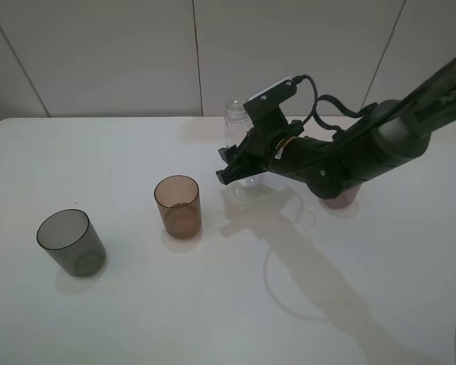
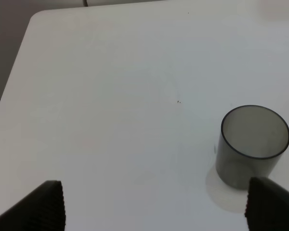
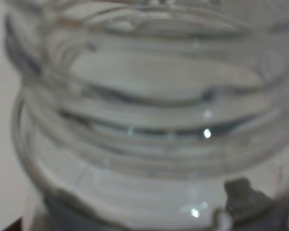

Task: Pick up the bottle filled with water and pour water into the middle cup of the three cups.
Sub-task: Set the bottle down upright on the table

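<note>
The clear bottle (image 1: 236, 119) stands upright at the back of the table, its neck showing above my right gripper (image 1: 229, 166). The gripper's jaws are closed around the bottle's body. In the right wrist view the bottle (image 3: 149, 120) fills the frame, blurred, threads showing. Its base rests on the table. The amber-brown middle cup (image 1: 178, 206) stands empty to the left of the gripper and nearer the front. The smoky grey cup (image 1: 71, 242) is at the far left and also shows in the left wrist view (image 2: 254, 144). My left gripper (image 2: 159, 207) is open and empty beside the grey cup.
The mauve-pink cup (image 1: 340, 199) is mostly hidden behind my right arm (image 1: 365, 144). The white table (image 1: 137, 319) has a rounded far-left corner (image 2: 36, 17). A wall stands behind the table.
</note>
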Action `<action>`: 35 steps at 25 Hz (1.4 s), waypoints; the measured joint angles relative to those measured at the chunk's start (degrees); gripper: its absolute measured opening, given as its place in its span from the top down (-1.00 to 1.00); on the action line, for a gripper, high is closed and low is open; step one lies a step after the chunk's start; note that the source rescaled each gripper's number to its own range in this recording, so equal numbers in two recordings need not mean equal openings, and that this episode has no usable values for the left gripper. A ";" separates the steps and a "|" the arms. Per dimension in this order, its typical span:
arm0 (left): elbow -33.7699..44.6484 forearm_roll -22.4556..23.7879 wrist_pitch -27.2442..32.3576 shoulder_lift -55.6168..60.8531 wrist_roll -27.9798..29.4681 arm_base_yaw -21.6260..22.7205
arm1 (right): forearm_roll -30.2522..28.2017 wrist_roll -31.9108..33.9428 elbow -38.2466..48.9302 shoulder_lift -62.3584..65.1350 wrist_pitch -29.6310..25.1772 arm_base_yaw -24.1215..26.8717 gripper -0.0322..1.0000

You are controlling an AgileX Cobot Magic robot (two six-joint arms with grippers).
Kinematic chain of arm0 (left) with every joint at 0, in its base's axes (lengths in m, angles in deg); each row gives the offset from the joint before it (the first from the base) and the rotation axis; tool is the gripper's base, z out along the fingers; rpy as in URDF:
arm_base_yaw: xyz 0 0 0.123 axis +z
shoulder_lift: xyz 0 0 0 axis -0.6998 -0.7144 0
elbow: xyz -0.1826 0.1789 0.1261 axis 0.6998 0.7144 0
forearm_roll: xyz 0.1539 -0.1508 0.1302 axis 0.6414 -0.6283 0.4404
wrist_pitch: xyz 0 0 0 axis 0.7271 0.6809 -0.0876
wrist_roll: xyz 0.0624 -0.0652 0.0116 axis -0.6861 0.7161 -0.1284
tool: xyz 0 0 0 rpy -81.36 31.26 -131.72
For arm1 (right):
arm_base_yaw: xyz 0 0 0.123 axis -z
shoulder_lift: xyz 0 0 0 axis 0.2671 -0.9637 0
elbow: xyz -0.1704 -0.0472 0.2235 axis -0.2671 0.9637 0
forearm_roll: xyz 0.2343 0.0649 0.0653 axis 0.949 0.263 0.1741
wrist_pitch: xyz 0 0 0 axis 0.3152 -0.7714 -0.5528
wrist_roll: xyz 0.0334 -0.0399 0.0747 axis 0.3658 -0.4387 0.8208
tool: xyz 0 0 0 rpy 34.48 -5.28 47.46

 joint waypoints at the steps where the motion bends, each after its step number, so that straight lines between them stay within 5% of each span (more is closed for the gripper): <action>1: 0.00 0.00 0.00 0.00 0.00 0.00 | 0.00 0.59 0.00 -0.07 0.00 0.00 0.87; 24: 0.00 0.00 0.00 0.00 0.00 0.00 | -0.05 3.11 0.00 -1.80 -1.76 0.00 0.84; 30: 0.00 0.00 0.00 0.00 0.00 0.00 | -0.05 3.11 0.00 -1.80 -1.71 0.00 0.36; 35: 0.00 0.00 0.00 0.00 0.00 0.00 | -0.05 3.11 0.00 -1.48 -0.62 0.00 -0.25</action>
